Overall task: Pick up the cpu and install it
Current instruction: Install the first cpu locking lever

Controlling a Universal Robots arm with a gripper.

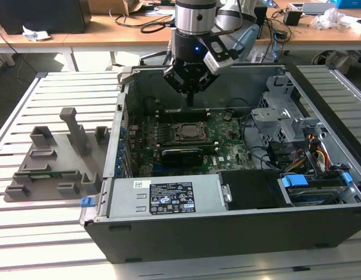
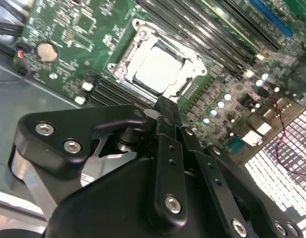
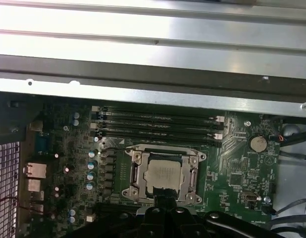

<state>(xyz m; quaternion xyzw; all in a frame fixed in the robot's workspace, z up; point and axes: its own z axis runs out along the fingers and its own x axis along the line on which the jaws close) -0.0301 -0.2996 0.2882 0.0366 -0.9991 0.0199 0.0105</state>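
The cpu (image 1: 186, 132) is a flat square chip with a silver-grey top, lying in the metal-framed socket (image 3: 138, 173) on the green motherboard (image 1: 227, 140) inside the open computer case. Both wrist views show the cpu (image 2: 158, 69) (image 3: 164, 176) seated flat in the frame. My gripper (image 1: 190, 100) hangs above the board, just behind the socket in the exterior view, well clear of the chip. Its black fingers (image 2: 168, 111) are shut together with nothing between them, and the gripper (image 3: 165, 201) tip overlaps the socket's edge in the first wrist view.
The case walls (image 1: 125, 116) ring the board. A drive cage and cables (image 1: 280, 134) sit to the exterior view's right, and a power supply (image 1: 163, 198) at the front. A grey plastic tray (image 1: 55, 160) lies on the slatted table to the exterior view's left. Memory slots (image 3: 158, 126) run beside the socket.
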